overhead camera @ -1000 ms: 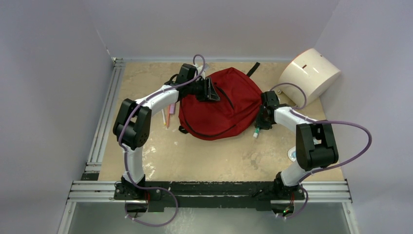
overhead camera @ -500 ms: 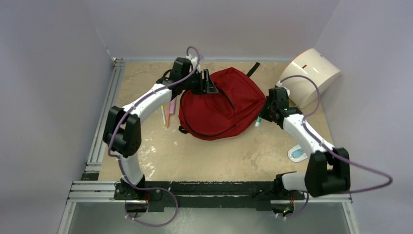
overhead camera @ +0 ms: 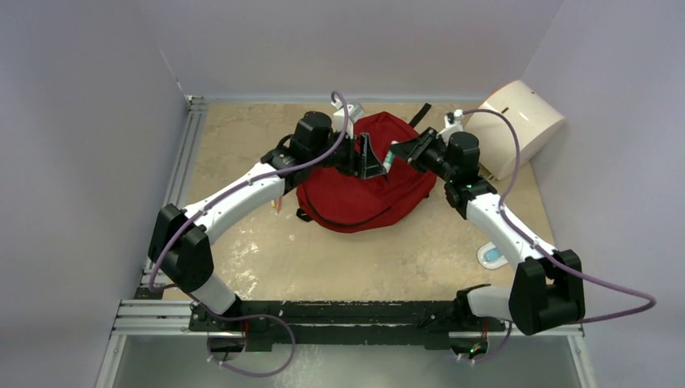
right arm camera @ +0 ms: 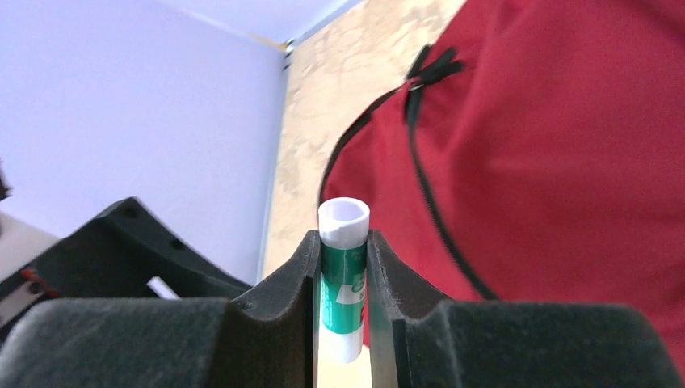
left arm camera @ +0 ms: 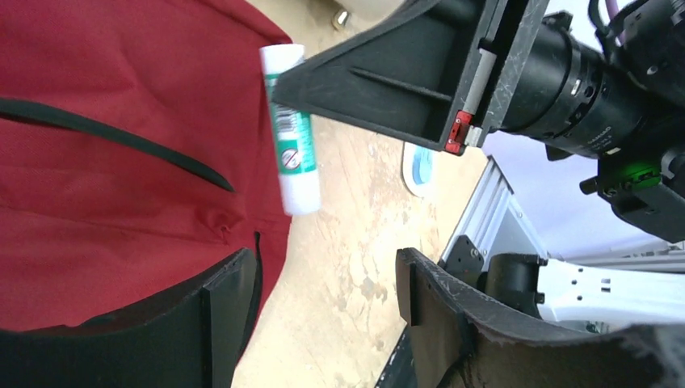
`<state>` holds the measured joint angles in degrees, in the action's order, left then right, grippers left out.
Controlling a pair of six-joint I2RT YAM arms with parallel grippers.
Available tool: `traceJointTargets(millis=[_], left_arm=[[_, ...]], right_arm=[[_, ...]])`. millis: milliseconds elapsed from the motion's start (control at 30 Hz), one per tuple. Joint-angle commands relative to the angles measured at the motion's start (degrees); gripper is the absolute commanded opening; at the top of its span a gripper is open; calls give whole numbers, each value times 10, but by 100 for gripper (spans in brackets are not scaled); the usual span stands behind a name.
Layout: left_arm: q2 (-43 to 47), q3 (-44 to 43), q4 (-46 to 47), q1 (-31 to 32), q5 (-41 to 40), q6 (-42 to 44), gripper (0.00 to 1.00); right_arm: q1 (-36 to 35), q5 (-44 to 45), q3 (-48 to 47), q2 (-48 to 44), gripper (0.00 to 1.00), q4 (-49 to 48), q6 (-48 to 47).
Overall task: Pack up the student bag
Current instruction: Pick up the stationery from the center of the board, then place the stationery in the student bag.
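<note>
The dark-red student bag (overhead camera: 359, 194) lies at the table's far middle, its black zipper line curving across the top. My right gripper (overhead camera: 393, 155) hovers over the bag's upper part, shut on a green-and-white glue stick (overhead camera: 388, 158). In the right wrist view the glue stick (right arm camera: 343, 279) stands upright between the fingertips, with the bag (right arm camera: 565, 153) behind it. My left gripper (overhead camera: 367, 158) is open and empty, close to the left of the stick. In the left wrist view my left gripper (left arm camera: 323, 287) faces the glue stick (left arm camera: 292, 137) over the bag (left arm camera: 97, 162).
A white rounded box (overhead camera: 517, 121) stands at the back right by the wall. A small blue-and-white item (overhead camera: 493, 257) lies on the table at right. Pens (overhead camera: 278, 205) lie left of the bag, mostly hidden by my left arm. Walls close in on three sides.
My right gripper lifted the glue stick from the table at the bag's right edge and swung it up and left over the bag. My left gripper shifted right toward it.
</note>
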<state>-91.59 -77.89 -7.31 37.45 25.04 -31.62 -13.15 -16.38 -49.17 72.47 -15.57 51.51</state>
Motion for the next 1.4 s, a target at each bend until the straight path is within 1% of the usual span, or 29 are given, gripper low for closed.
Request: traceJointTargets(millis=[0, 233, 400, 600, 733, 800, 867, 933, 1000, 1033, 1067, 1100, 1167, 1267, 1300, 1367], left_arm=[[12, 13, 42, -3, -5, 3, 64], [-4, 7, 58, -3, -10, -9, 64], [-18, -5, 64, -3, -11, -22, 58], [-24, -19, 65, -3, -3, -27, 44], [-28, -20, 64, -3, 1, -30, 30], [-30, -21, 65, -3, 4, -30, 21], [-31, -21, 64, -3, 5, -30, 13], [-32, -20, 64, -3, 5, -28, 7], [-33, -20, 64, -4, 6, -27, 2], [-34, -20, 64, -4, 7, -26, 0], [-34, -18, 62, -5, 6, -25, 0], [-34, -16, 59, -5, 5, -23, 0], [-34, -7, 53, -8, 1, -23, 0], [-29, 19, 46, -17, -4, -28, 0], [-26, 28, 42, -22, -9, -32, 0], [-19, 50, 31, -38, -15, -41, 0]], right_arm=[[-27, -74, -31, 5, 0, -106, 45], [-33, -145, 16, -7, 0, -193, 83], [-35, -153, 30, -25, 0, -195, 80], [-35, -157, 33, -24, 0, -184, 70], [-35, -157, 31, -19, 0, -182, 67], [-35, -149, 27, -19, 1, -166, 56], [-35, -136, 19, -19, 7, -142, 39], [-35, -116, 10, -22, 16, -116, 21], [-35, -89, 1, -27, 27, -89, -2], [-34, -75, -5, -28, 34, -74, -15], [-35, -55, -14, -30, 44, -57, -27], [-35, -48, -23, -30, 48, -38, -39], [-35, -39, -33, -33, 51, -15, -53], [-35, -8, -42, -35, 53, -1, -67], [-35, 5, -48, -33, 53, 10, -83], [-35, 60, -67, -27, 53, 39, -125]])
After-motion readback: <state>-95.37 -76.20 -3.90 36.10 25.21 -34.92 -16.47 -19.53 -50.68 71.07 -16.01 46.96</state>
